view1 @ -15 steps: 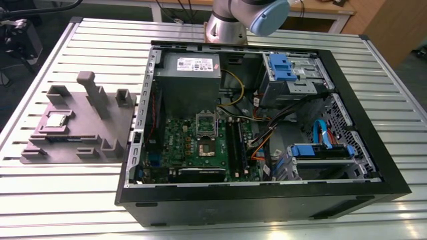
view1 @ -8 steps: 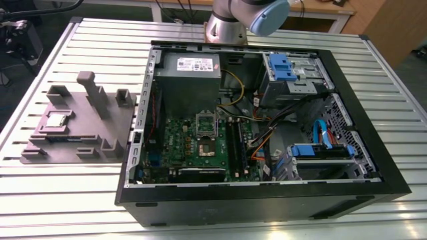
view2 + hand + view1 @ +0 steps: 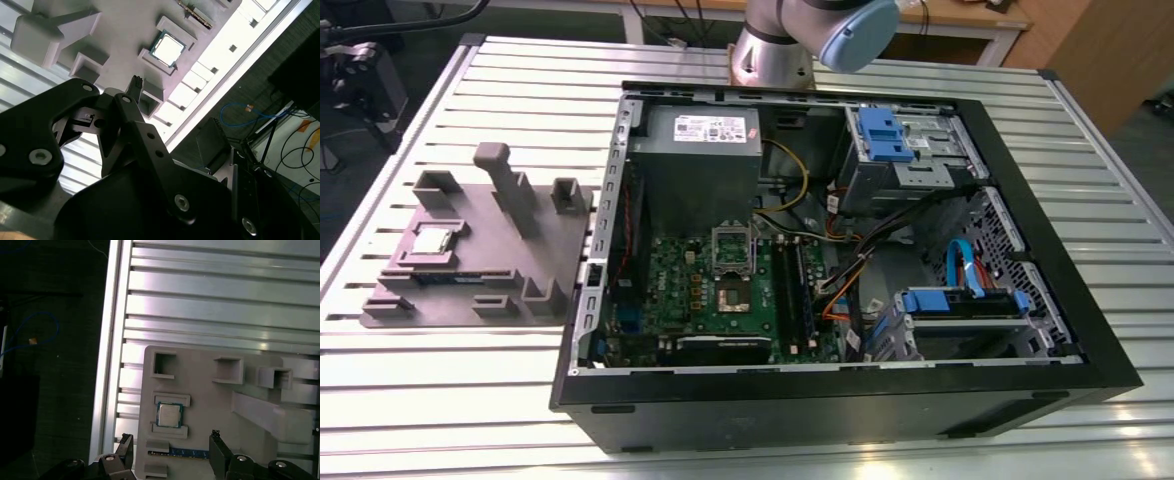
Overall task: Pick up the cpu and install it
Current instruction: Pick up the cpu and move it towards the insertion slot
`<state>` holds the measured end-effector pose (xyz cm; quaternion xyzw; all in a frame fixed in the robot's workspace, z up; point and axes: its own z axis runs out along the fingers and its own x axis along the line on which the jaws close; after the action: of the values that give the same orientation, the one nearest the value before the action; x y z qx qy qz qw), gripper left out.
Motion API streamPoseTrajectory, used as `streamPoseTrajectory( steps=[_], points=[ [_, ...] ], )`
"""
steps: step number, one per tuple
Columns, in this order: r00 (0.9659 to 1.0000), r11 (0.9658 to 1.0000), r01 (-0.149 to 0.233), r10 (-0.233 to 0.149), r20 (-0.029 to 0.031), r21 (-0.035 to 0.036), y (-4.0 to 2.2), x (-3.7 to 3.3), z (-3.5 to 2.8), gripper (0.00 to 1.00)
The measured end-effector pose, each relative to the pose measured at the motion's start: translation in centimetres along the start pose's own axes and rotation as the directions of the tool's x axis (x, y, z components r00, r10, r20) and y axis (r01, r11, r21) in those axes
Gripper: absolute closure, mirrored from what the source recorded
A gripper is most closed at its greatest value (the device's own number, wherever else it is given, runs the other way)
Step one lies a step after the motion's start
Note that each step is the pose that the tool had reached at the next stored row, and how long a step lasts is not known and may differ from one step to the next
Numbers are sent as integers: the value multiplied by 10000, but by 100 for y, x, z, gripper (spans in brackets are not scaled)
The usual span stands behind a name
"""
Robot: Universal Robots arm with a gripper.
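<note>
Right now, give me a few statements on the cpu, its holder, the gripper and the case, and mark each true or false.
1. The cpu lies in a recess of the grey holder. True.
2. The gripper is shut on the cpu. False: it is open and holds nothing.
3. The grey holder stands inside the computer case. False: it sits on the slatted table, to the exterior view's left of the case.
4. The computer case is open, with its green board showing. True.

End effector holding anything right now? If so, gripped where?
Nothing held. The end effector is open and empty; the cpu lies in its pocket on the grey holder.
</note>
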<state>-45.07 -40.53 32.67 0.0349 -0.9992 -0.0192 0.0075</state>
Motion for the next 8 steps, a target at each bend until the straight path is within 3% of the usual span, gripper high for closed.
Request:
streamPoseTrajectory(
  steps=[8],
  points=[
    [10000,10000,0,0,-1,1,-6,0,26,29]
  ],
)
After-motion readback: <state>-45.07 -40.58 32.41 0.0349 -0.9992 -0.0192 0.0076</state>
